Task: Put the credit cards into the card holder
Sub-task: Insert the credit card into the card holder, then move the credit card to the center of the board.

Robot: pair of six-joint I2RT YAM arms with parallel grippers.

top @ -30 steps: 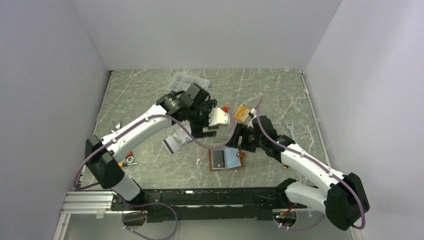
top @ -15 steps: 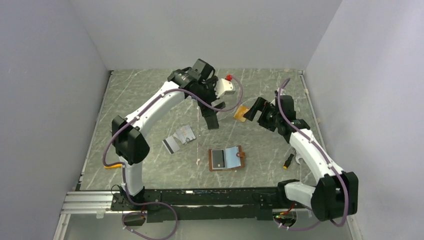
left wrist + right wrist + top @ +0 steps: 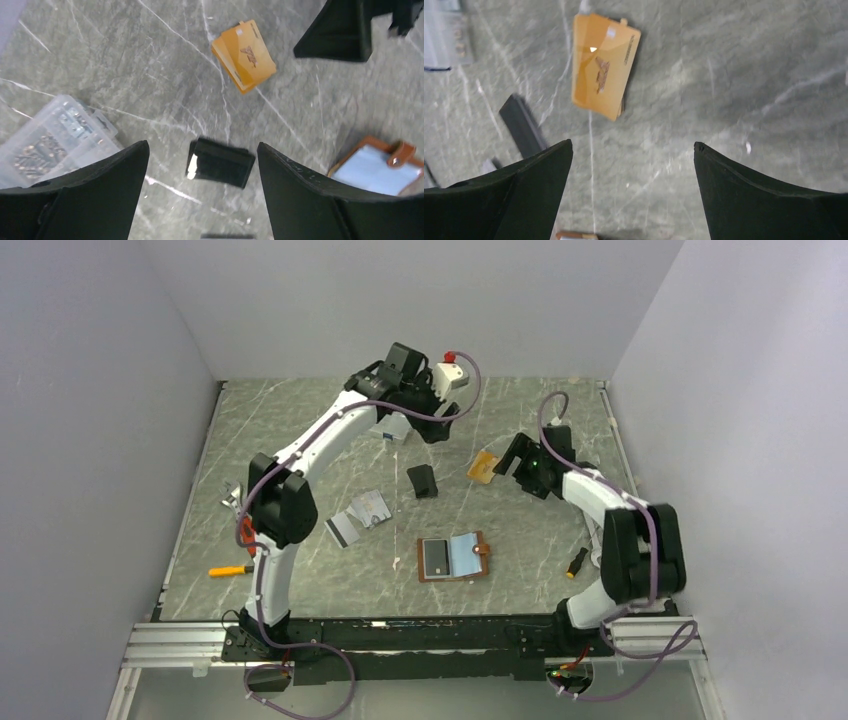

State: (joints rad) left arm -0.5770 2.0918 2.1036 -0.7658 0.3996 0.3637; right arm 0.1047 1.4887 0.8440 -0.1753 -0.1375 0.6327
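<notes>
The orange card (image 3: 604,65) lies flat toward the far side of the table (image 3: 270,440), just ahead of the right gripper (image 3: 633,144), whose fingers are spread and empty. The silver-grey cards (image 3: 357,517) lie near the open card holder (image 3: 453,557). Light, stiff and probably slick, the cards sit flush to the surface, so a long edge likely has to be tipped up before a pinch. The left gripper (image 3: 202,146), also spread and empty, hangs high over a black rectangle (image 3: 220,162), with its arm stretched far forward.
</notes>
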